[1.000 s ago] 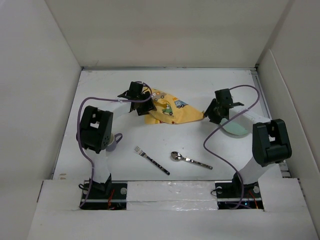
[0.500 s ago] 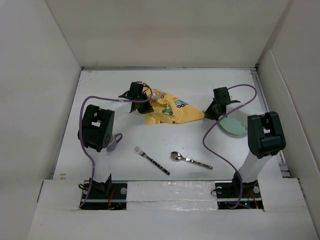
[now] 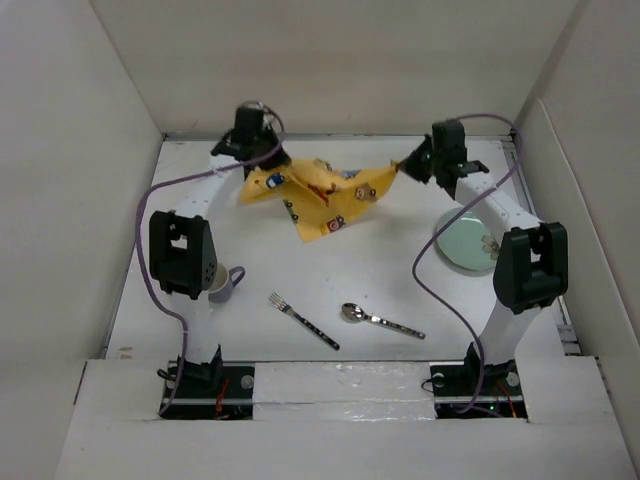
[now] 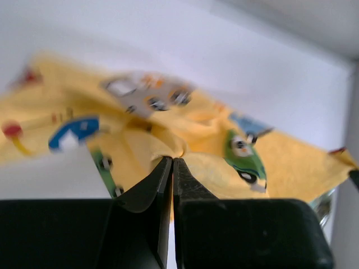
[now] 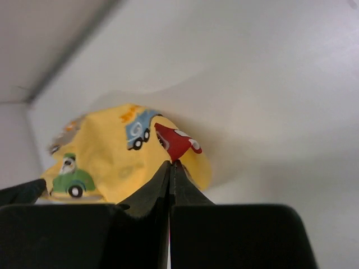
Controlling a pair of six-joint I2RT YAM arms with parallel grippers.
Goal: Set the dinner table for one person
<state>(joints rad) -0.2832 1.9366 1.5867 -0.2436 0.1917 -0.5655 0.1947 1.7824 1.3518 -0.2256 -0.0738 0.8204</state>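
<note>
The yellow placemat (image 3: 315, 195) with its cartoon vehicles is strung between the two arms over the far part of the dinner table (image 3: 380, 270), closer to the far edge than the near one. The left gripper (image 3: 262, 168) has it by its left end, toward the far-left corner. In the left wrist view that gripper's (image 4: 171, 162) black fingers are pressed together with a pucker of the yellow cloth (image 4: 140, 140) pinched between their tips. The right gripper (image 3: 402, 168) has the other end, nearer the far-right corner. From its own camera the gripper (image 5: 169, 165) is just as tightly closed on a corner of the mat (image 5: 112, 162), right under a printed red car. Between the two holds the cloth sags and bunches, its lowest fold drooping toward the middle of the table with a shadow beneath. I can't tell whether that fold touches the surface. A pale green plate (image 3: 465, 243) lies flat by the right edge, partly under the right arm. A mug (image 3: 222, 283) stands by the left edge, tucked against the left arm's elbow. Along the near edge, about midway across, a fork (image 3: 303, 320) lies slanted with its tines pointing toward the far-left. A spoon (image 3: 380, 319) lies just to its right, bowl toward the fork, and the two are apart.
</note>
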